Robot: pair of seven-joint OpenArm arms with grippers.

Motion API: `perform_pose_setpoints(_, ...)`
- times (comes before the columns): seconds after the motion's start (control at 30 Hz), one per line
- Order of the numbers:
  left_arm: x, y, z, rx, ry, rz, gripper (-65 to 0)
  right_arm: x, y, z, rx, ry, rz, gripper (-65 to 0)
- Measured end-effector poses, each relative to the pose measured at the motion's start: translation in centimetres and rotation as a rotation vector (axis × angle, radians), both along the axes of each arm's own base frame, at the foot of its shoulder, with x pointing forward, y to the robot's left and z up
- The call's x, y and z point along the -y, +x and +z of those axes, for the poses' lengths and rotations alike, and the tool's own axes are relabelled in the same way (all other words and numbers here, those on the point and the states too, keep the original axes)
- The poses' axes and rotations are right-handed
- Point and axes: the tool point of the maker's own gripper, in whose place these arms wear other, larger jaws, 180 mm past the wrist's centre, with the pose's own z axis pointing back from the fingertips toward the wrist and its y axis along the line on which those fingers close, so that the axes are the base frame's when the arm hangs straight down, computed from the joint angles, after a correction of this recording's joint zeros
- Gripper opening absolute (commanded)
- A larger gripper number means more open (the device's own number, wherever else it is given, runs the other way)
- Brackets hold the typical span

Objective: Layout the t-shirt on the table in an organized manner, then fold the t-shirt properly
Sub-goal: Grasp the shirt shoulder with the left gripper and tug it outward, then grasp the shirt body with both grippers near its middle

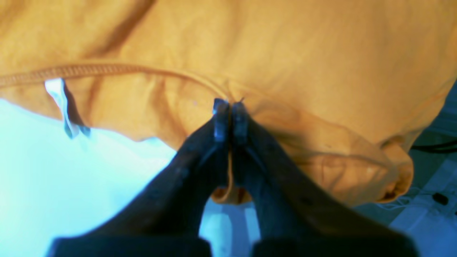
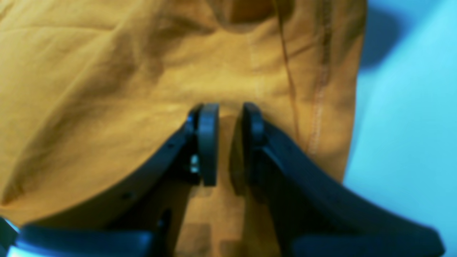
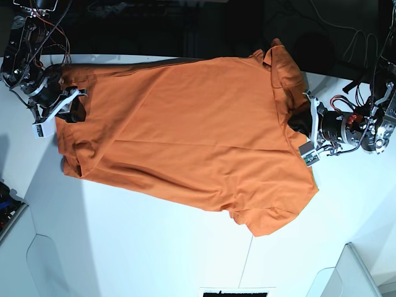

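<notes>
The orange t-shirt (image 3: 185,124) lies spread across the white table (image 3: 154,247), collar end to the right and hem to the left. My left gripper (image 3: 300,127) is at the collar end. In the left wrist view it (image 1: 230,107) is shut on the t-shirt (image 1: 285,53) just beside the collar seam, with a bit of cloth pinched between the fingers; the white tag (image 1: 57,92) hangs to the left. My right gripper (image 3: 77,110) is over the hem end. In the right wrist view its jaws (image 2: 230,110) stand a little apart above the t-shirt (image 2: 107,71), gripping nothing I can see.
A thin dark seam (image 3: 246,266) crosses the table near the front. Cables and dark gear (image 3: 185,18) run behind the far edge, close to the shirt's upper side. In the left wrist view the table edge and cables (image 1: 428,146) lie just right of the sleeve.
</notes>
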Motion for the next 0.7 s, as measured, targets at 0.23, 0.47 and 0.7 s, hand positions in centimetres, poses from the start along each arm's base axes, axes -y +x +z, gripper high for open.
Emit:
perform_pose_setpoints(0.23,-3.5,1.1,1.8,0.041,0.056,0.044,-65.0,0.1,0.0,-0.1,-0.002,-0.009,0.001,-52.0)
perform_pose_setpoints(0.47,-6.7,0.7,4.2,-0.002,0.050,0.107,-65.0,0.1,0.0,0.0,0.003,-0.013,0.001,-52.0)
perform_pose_setpoints(0.7,-7.9,-3.9,1.4,-0.135,0.083,0.109,-65.0,0.2,0.1,0.0,0.005,-0.013,0.000,-52.0)
